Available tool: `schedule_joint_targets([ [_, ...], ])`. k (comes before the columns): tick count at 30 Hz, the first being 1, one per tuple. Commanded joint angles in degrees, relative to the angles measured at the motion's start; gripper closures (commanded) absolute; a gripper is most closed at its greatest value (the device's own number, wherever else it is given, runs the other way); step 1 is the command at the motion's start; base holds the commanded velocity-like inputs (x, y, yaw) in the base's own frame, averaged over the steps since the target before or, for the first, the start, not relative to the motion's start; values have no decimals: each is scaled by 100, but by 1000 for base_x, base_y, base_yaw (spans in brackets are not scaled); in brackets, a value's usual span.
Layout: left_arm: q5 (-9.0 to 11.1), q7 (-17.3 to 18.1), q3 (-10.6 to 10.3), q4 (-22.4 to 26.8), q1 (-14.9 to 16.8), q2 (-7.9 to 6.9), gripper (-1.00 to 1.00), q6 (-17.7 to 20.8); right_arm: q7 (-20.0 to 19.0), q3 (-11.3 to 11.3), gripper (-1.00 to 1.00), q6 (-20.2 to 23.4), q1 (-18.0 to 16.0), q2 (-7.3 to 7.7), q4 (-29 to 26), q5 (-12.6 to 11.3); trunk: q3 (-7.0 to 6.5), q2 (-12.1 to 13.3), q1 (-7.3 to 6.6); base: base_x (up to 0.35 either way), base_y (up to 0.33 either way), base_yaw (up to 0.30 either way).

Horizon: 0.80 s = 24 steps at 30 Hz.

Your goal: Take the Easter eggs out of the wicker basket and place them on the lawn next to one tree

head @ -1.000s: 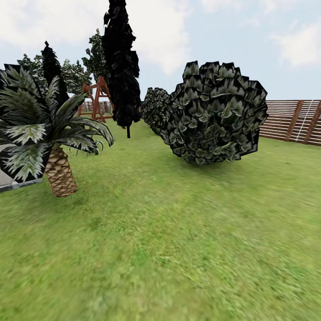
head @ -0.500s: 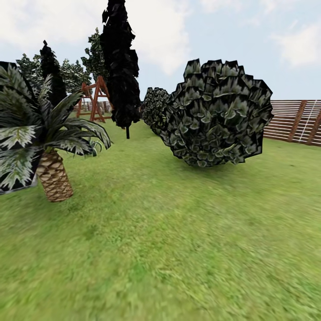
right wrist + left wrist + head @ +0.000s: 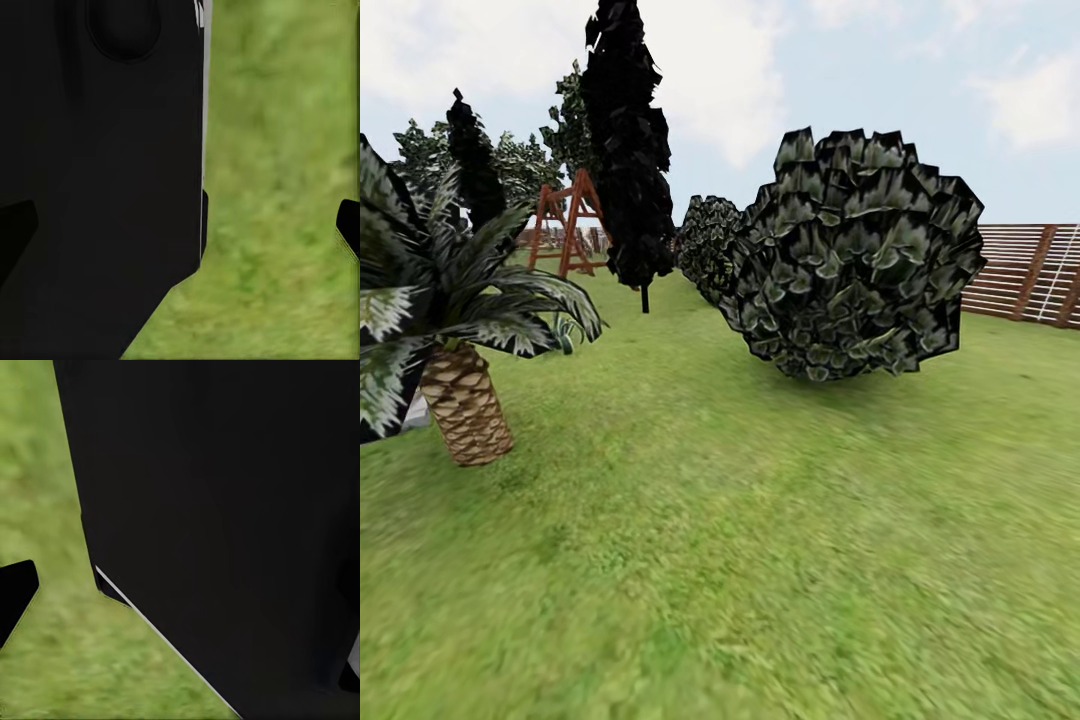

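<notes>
I am driving across the lawn (image 3: 760, 560), searching; a palm (image 3: 460, 400) and a round bush (image 3: 850, 260) lie ahead. I cannot tell either gripper's jaw state. Next I need to find the basket.

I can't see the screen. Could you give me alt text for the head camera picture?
A wide green lawn stretches ahead, with a short palm at the left and a big round dark bush right of centre. Behind them stand a tall near-black columnar tree, a reddish wooden frame and a brown slatted fence under a cloudy sky.
</notes>
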<state>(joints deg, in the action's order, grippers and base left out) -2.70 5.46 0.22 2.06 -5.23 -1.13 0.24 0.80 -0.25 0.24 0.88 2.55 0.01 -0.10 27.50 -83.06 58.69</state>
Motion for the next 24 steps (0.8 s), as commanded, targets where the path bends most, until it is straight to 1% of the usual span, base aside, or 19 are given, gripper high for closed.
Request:
schedule_joint_targets([
  [1,-28,16,5,13,-4,-1,-100,3,8,-2,-100,3,0,0,-1,0,3,-1,4,335,0,0],
  [24,-28,16,5,13,-4,-1,-100,6,8,-2,-100,3,0,0,-1,-7,3,-1,4,335,0,0],
])
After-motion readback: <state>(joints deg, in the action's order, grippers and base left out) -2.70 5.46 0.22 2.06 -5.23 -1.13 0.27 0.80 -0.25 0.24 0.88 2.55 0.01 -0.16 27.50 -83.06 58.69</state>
